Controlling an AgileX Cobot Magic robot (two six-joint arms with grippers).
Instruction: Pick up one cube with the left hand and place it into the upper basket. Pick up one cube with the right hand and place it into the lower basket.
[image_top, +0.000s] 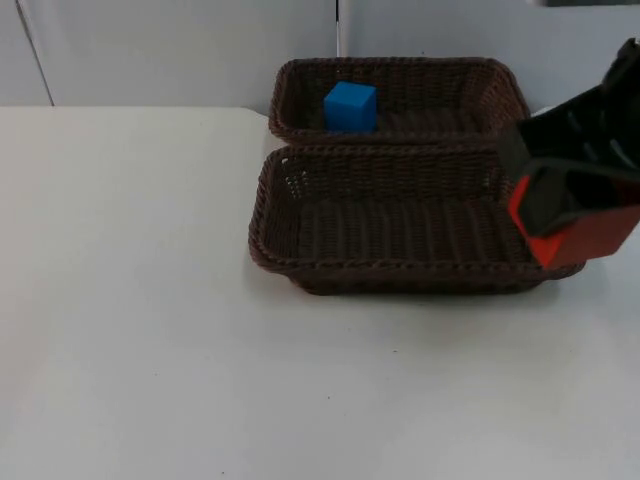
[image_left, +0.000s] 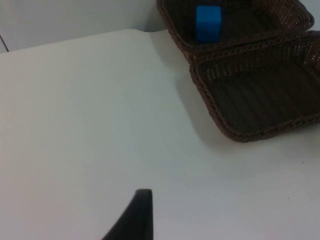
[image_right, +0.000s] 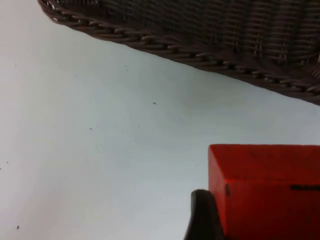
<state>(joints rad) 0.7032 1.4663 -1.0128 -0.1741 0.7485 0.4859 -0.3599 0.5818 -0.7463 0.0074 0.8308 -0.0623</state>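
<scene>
- Blue cube (image_top: 350, 107) lies in the upper basket (image_top: 500, 85), near that basket's left end, flat on its floor. The left-hand half of the task looks done.
- Lower basket (image_top: 275, 215) sits on the tabletop (image_top: 130, 300) just in front of the upper one, the long rims touching or nearly so. Its long axis runs left to right across the table. Nothing is in it yet.
- Right gripper (image_top: 560, 225) is pinching the red cube (image_top: 585, 235); dark fingers press on it from both sides. It hangs in front of the lower basket, toward its right end, over the bare tabletop.
- In the right wrist view the red cube (image_right: 265, 190) sits against a black fingertip (image_right: 202, 215), with bare tabletop under it and the lower basket's rim (image_right: 200, 62) beyond.
- Key relation: the basket's open floor lies to the left of the held cube and a little toward the back. My judgement: the cube is in front of the rim, not yet over the basket, so a short move toward the back and left comes before release.
- Left gripper (image_left: 131, 220) waits over the bare left part of the tabletop, well apart from both baskets; one fingertip shows, so I cannot tell its state.
</scene>
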